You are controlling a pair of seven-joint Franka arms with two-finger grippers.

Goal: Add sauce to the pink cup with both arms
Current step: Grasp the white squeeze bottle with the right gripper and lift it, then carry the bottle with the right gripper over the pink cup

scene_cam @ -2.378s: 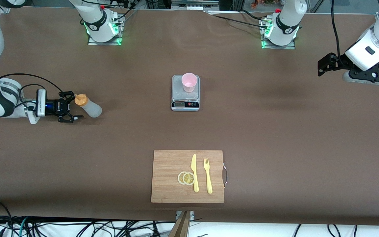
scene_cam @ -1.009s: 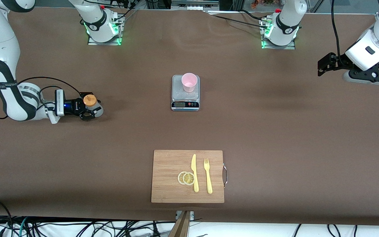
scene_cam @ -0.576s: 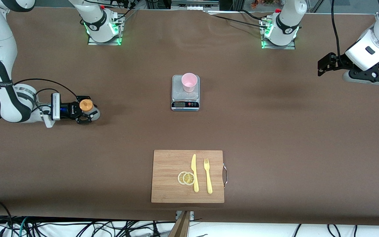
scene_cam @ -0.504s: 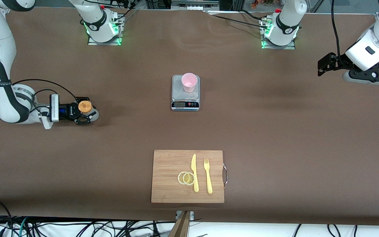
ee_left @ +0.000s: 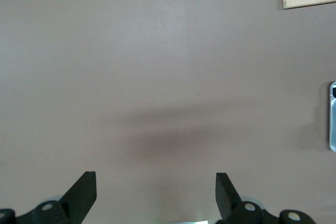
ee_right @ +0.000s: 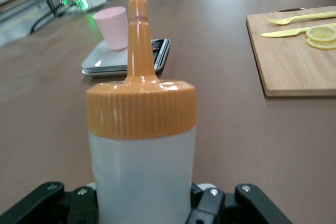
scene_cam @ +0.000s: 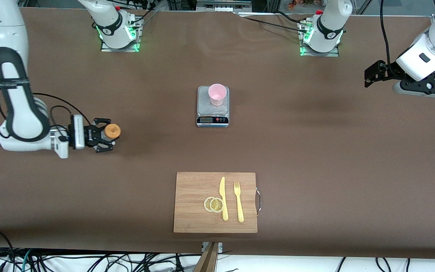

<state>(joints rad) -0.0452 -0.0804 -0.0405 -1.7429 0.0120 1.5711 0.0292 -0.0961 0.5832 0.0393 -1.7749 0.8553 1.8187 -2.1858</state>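
Note:
My right gripper is shut on the sauce bottle and holds it upright above the table, near the right arm's end. In the right wrist view the whitish bottle with its orange nozzle cap fills the middle, between the fingers. The pink cup stands upright on a small scale at the table's middle; it also shows in the right wrist view. My left gripper is open and empty, raised over the left arm's end of the table, and waits. Its fingertips show over bare table.
A wooden cutting board lies nearer the front camera than the scale, with two lemon slices, a yellow knife and a yellow fork on it. The scale's edge shows in the left wrist view.
The bottle stood upright; my right gripper closed on it and lifted it, moving a little toward the scale. The left arm has not moved.

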